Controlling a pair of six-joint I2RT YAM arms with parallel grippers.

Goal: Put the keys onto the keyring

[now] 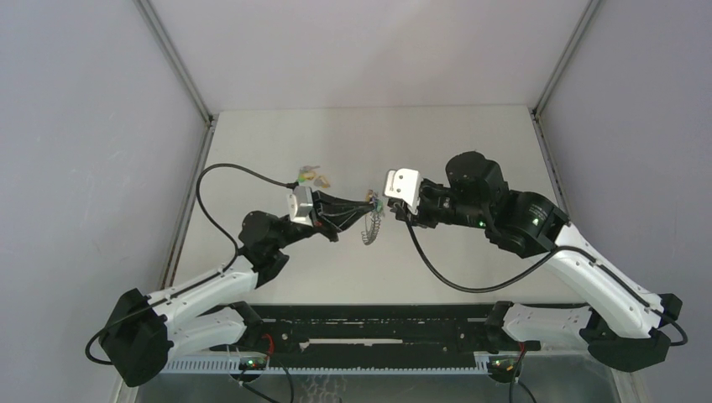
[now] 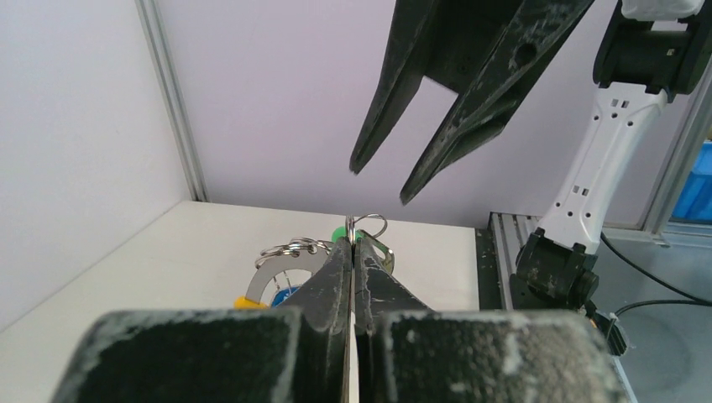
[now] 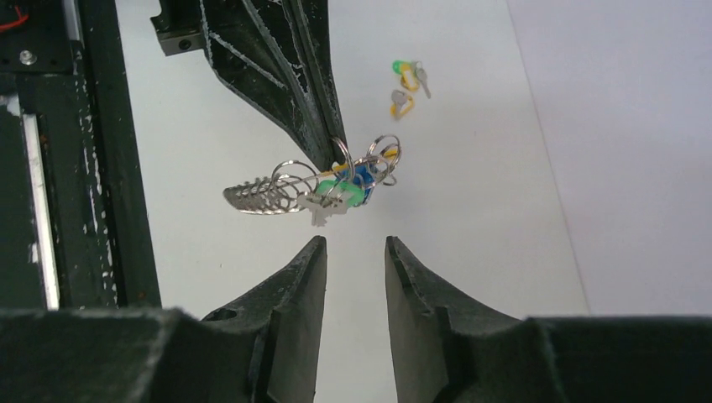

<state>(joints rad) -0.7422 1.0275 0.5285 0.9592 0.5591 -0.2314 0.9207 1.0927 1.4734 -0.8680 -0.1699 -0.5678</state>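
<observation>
The left pincer (image 2: 353, 245) is shown closed on the keyring (image 3: 260, 198), which is thereby held clear of the worktop (image 1: 470, 151), presumably so that it can be approached from the side. The ring is thin, silvery and ribbed like a coil; keys (image 3: 342, 190) with green and blue plastic heads hang at its clamped end. The right pincer (image 3: 353, 245), just beside the keyring, is parted and empty. Beyond the keyring, loose keys (image 3: 405, 86) with yellow and green heads lie flat, not yet threaded.

Top camera looks down; opposed wrist cameras closely share the keyring (image 3: 260, 197)
</observation>
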